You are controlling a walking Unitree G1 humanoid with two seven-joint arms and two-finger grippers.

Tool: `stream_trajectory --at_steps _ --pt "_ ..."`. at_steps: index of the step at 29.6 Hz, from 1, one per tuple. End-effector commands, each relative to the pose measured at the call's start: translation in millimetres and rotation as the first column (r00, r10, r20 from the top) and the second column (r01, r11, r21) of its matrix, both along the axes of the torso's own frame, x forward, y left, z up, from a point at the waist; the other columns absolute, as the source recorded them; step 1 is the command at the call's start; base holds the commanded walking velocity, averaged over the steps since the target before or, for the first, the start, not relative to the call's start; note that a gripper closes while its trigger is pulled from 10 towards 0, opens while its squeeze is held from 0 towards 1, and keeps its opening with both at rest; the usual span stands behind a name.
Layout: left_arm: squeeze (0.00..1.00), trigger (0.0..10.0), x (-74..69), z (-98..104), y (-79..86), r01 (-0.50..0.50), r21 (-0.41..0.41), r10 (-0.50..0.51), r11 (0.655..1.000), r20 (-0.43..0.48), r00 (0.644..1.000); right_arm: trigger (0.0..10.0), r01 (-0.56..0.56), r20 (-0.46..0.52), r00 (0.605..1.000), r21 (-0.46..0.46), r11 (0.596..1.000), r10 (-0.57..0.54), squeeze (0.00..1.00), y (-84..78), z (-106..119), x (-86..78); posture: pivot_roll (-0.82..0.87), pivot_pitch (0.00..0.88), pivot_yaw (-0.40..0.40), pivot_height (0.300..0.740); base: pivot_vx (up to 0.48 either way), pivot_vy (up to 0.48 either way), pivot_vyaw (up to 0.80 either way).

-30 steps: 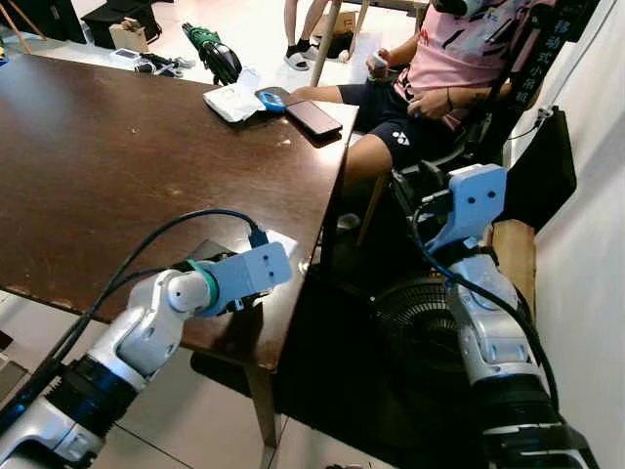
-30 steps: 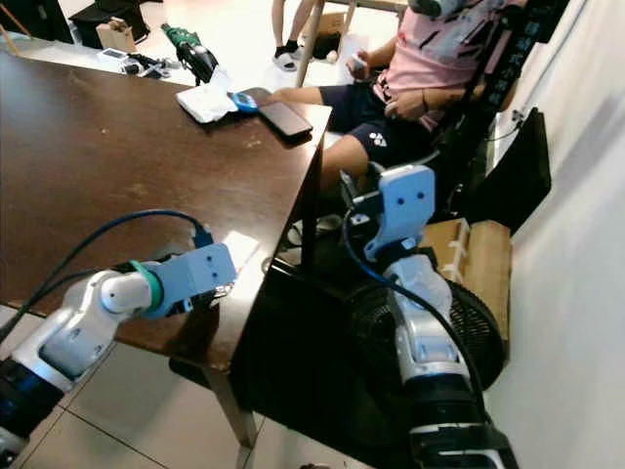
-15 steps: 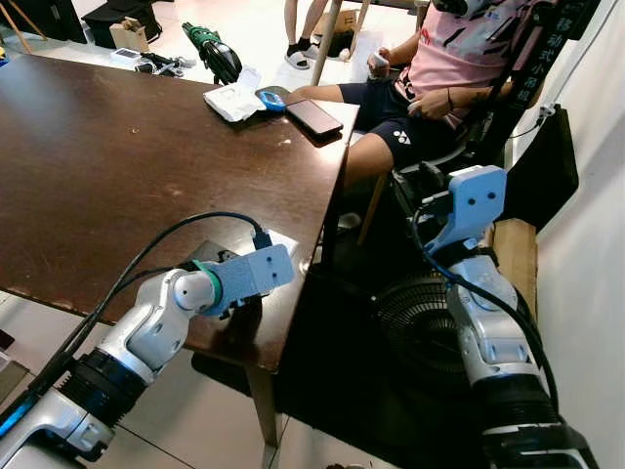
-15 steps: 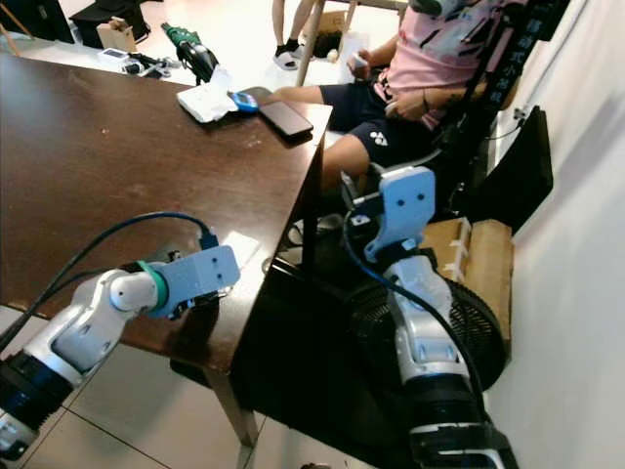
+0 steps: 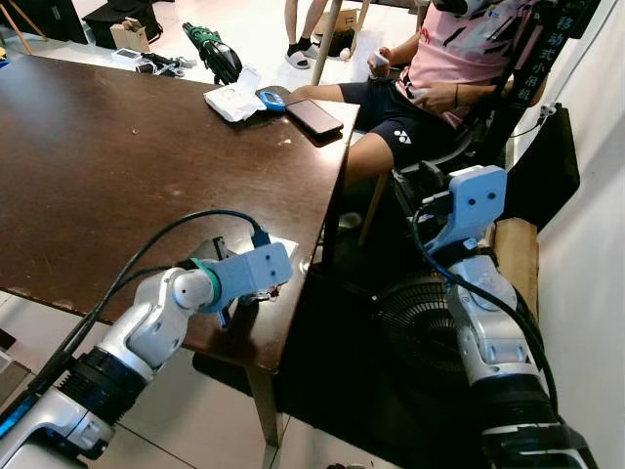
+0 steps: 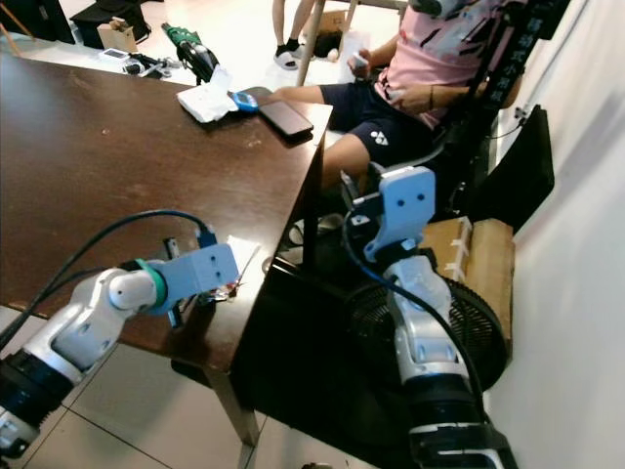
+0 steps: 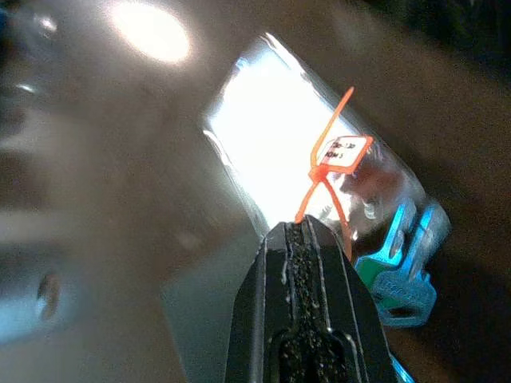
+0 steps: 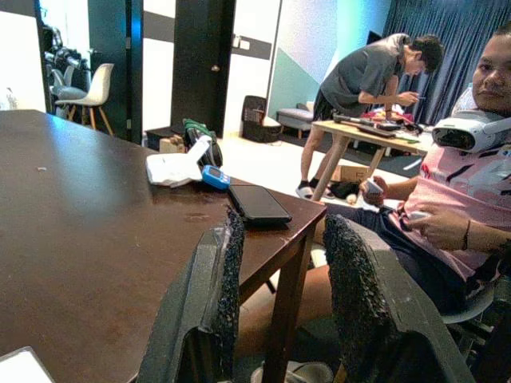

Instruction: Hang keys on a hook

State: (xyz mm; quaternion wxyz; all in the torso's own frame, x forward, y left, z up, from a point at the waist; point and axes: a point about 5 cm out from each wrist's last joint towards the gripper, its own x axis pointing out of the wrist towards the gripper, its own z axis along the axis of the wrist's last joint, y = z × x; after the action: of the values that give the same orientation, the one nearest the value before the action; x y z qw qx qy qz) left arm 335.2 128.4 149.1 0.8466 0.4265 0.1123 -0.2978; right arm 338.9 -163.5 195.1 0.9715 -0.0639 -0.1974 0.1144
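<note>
Left gripper (image 7: 307, 239) low over tabletop (image 5: 117, 147) near front right corner, fingers pressed together, pinching orange tie (image 7: 323, 179) of keys (image 7: 395, 267). Keys lie at that corner beside clear plastic sleeve (image 7: 271, 128). Right gripper (image 8: 279, 263) raised off right edge, fingers apart, holding nothing. Phone (image 5: 313, 116) at far right corner. Seated person (image 5: 439, 68) beyond.

We see even daylight in the head views, glare whitening the far floor (image 5: 264, 29). The left wrist view is blurred, with a blown-out plastic sleeve (image 7: 271, 128) on the tabletop (image 5: 117, 147).
</note>
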Motion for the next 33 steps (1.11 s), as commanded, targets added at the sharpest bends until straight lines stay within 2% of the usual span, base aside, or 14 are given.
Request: stream_trajectory --at_steps 1,3,4,7,8,9,10,12,14,15,16,26,27,33 --pt "0.0 0.0 -1.2 20 -7.2 0.025 -0.166 -0.018 0.986 0.045 0.999 10.0 -0.001 0.002 1.0 0.009 1.0 0.001 0.0 2.0 0 0.4 0.08 0.0 0.105 0.74 0.0 0.0 0.0" --pt "0.0 0.0 -1.2 20 -7.2 0.025 -0.166 -0.018 0.986 0.045 0.999 10.0 -0.001 0.002 1.0 0.009 1.0 0.001 0.0 2.0 0 0.4 0.08 0.0 0.105 0.74 0.0 0.0 0.0" --pt "0.0 10.0 -2.6 35 -12.3 0.045 -0.287 -0.025 0.957 0.073 0.997 10.0 -0.001 0.004 1.0 0.011 1.0 0.001 0.0 1.9 0 0.4 0.08 0.0 0.1 0.74 0.0 0.0 0.0" --pt "0.0 10.0 -2.8 56 -18.1 0.076 -0.415 -0.02 0.907 0.139 0.99 10.0 -0.003 0.008 1.0 0.038 0.999 0.003 0.0 2.1 3 0.8 0.08 0.0 0.097 0.74 0.0 0.0 0.0" --pt "0.0 10.0 -2.0 73 -21.3 0.095 -0.511 0.007 0.854 0.194 0.981 10.0 -0.002 0.012 1.0 0.07 0.998 0.001 0.0 1.6 6 1.7 0.07 0.0 0.098 0.74 0.0 0.0 0.0" --pt "0.0 10.0 -2.0 73 -21.3 0.095 -0.511 0.007 0.854 0.194 0.981 10.0 -0.002 0.012 1.0 0.07 0.998 0.001 0.0 1.6 6 1.7 0.07 0.0 0.098 0.74 0.0 0.0 0.0" --pt "0.0 10.0 -0.7 86 -22.2 0.104 -0.592 0.046 0.799 0.232 0.972 10.0 0.002 0.014 1.0 0.103 0.995 -0.004 0.0 0.9 9 3.1 0.07 0.0 0.098 0.74 0.0 0.0 0.0" --pt "0.0 10.0 -0.7 86 -22.2 0.104 -0.592 0.046 0.799 0.232 0.972 10.0 0.002 0.014 1.0 0.103 0.995 -0.004 0.0 0.9 9 3.1 0.07 0.0 0.098 0.74 0.0 0.0 0.0" --pt "0.0 10.0 3.4 108 -11.2 0.075 -0.735 0.198 0.674 0.278 0.94 10.0 -0.025 0.007 1.0 0.109 0.994 0.024 0.0 8.4 13 8.5 0.07 0.0 0.096 0.74 0.0 0.0 0.0" --pt "0.0 10.0 3.4 108 -11.2 0.075 -0.735 0.198 0.674 0.278 0.94 10.0 -0.025 0.007 1.0 0.109 0.994 0.024 0.0 8.4 13 8.5 0.07 0.0 0.096 0.74 0.0 0.0 0.0" --pt "0.0 10.0 1.9 118 -3.2 0.079 -0.79 0.26 0.609 0.292 0.92 10.0 -0.08 -0.012 0.997 0.051 0.995 0.081 0.0 20.8 13 13.3 0.07 0.0 0.091 0.74 0.0 0.0 0.0" --pt "0.0 10.0 -11.2 108 -6.5 0.086 -0.731 0.205 0.677 0.299 0.932 10.0 -0.279 -0.123 0.954 -0.022 0.96 0.275 0.0 55.8 10 27.9 0.07 0.0 0.077 0.74 0.0 0.0 0.0" --pt "0.0 10.0 -12.8 99 0.4 0.025 -0.719 0.236 0.694 0.261 0.936 10.0 -0.338 -0.184 0.928 -0.047 0.94 0.324 0.0 70.6 7 33.8 0.08 0.0 0.066 0.74 0.0 0.0 0.0" --pt "0.0 10.0 -17.4 88 14.2 -0.057 -0.73 0.298 0.682 0.206 0.932 10.0 -0.439 -0.332 0.855 -0.057 0.897 0.397 0.0 94.2 -6 39.9 0.08 0.0 0.049 0.74 0.0 0.0 0.0"
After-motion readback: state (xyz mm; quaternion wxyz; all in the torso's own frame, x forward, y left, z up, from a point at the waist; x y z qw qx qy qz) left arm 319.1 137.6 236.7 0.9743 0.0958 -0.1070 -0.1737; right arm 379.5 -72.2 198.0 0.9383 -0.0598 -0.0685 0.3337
